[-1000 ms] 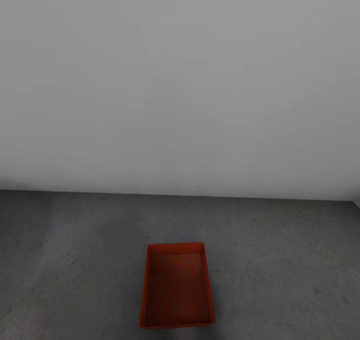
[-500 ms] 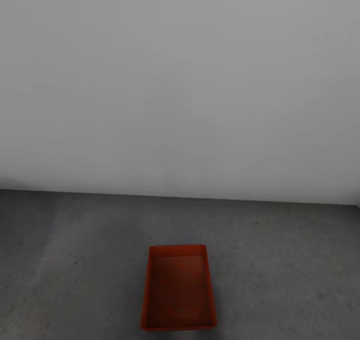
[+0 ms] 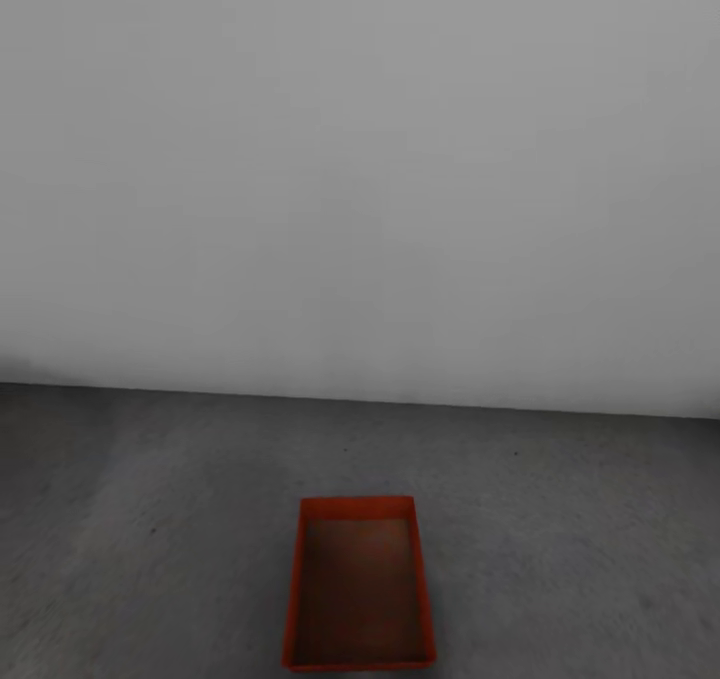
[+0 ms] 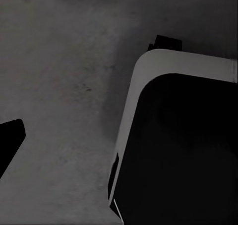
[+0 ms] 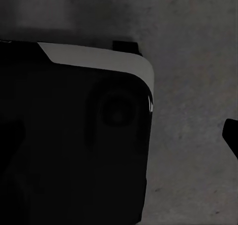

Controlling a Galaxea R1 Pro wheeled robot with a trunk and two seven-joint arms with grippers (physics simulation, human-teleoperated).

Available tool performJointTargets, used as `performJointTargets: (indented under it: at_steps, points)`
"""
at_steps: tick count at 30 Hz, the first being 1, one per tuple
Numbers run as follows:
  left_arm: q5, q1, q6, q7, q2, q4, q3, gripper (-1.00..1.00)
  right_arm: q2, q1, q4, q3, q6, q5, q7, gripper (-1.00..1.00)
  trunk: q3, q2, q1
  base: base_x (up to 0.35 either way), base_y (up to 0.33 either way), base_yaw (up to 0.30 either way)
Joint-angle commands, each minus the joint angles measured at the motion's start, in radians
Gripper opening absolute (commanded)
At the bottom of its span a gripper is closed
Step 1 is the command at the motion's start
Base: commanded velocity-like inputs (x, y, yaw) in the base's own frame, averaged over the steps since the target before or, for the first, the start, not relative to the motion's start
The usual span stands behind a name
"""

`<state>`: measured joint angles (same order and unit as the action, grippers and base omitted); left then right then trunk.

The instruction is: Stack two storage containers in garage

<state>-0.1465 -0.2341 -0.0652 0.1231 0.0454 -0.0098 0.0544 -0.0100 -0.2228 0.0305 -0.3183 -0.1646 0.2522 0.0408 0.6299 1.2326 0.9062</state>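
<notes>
One orange-red rectangular lidless bin [image 3: 360, 584] is set flat on the dark grey matte floor [image 3: 150, 519], near a plain white wall [image 3: 360, 159]. Whether either gripper is spread or closed cannot be told.

We face a bare, garage-like room: a plain white wall [image 3: 360, 159] rising from a matte, dark grey concrete-like floor [image 3: 150, 519].
</notes>
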Motion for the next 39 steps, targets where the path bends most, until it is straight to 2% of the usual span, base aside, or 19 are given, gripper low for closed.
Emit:
performJointTargets:
  at_steps: [1, 5, 8, 39]
  points:
    - [-0.006, -0.001, -0.004, -0.016, 0.0, 0.003, 0.005, 1.0, -0.001, -0.001, 0.003, -0.008, -0.006, 0.009, 0.002, 1.0, -0.001, 0.0, 0.0, 0.0, 0.0, 0.001]
    - [-0.009, -0.001, -0.005, -0.073, 0.0, 0.006, 0.005, 1.0, -0.001, -0.001, 0.003, -0.008, -0.006, 0.009, 0.002, 1.0, -0.008, 0.0, 0.0, 0.0, 0.0, 0.0]
    - [-0.011, -0.001, -0.01, -0.083, -0.001, 0.007, 0.005, 1.0, -0.002, 0.002, 0.003, -0.008, -0.007, 0.01, 0.003, 1.0, -0.013, 0.0, 0.0, 0.0, 0.0, 0.0]
    - [-0.005, -0.001, -0.012, -0.083, 0.002, -0.004, 0.007, 1.0, -0.005, 0.016, 0.003, -0.01, -0.007, 0.004, 0.016, 1.0, -0.064, 0.0, 0.0, 0.0, 0.0, 0.0]
